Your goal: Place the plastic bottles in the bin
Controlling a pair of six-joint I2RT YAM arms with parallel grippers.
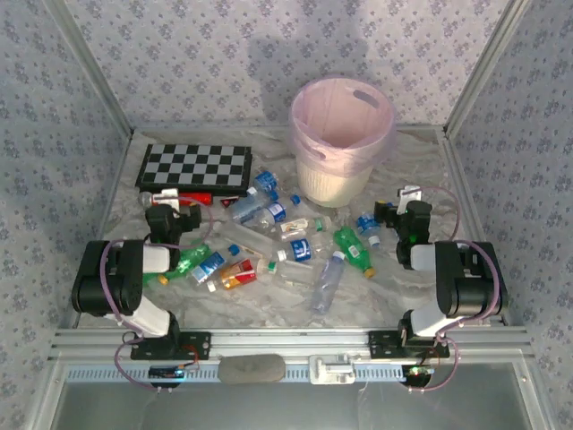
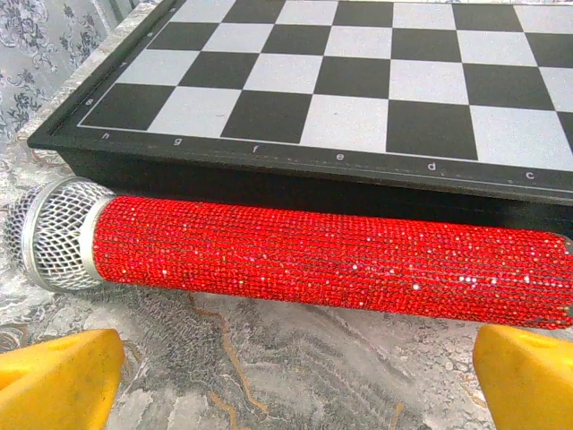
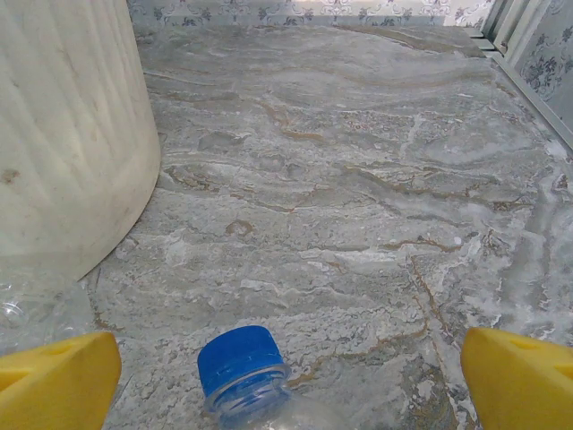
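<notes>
About a dozen small plastic bottles (image 1: 300, 251), mostly clear with blue caps, a few green and one orange-red, lie scattered on the grey marbled tabletop (image 1: 394, 278) on the near side of the round cream-white plastic bin (image 1: 336, 184) with its pink bag liner. No bottle shows inside the bin, though the overhead camera sees its bottom poorly, so the task looks barely begun.

The coming move turns on the right gripper (image 1: 407, 199). It stands just to the right of the bin, spread wide and holding nothing. In its wrist view, one clear bottle with a round blue cap (image 3: 240, 358) lies directly below the right gripper (image 3: 286, 381), between the yellow fingers (image 3: 54, 381). The cap points away from the gripper, with the bin's ribbed wall (image 3: 63, 134) close by on the left. The bottle's body runs out of the frame, but its long axis seems to run fore and aft, so the fingers would probably close across it.

The left gripper (image 1: 168, 204) is well to the left of the bin, also spread wide and empty. In its wrist view the left gripper (image 2: 286, 385) faces a red glitter-covered microphone (image 2: 331, 255) lying along the edge of a black-and-white chessboard (image 2: 358, 72), with no bottle between its fingers. The right arm looks nearer to both a bottle and the bin.
</notes>
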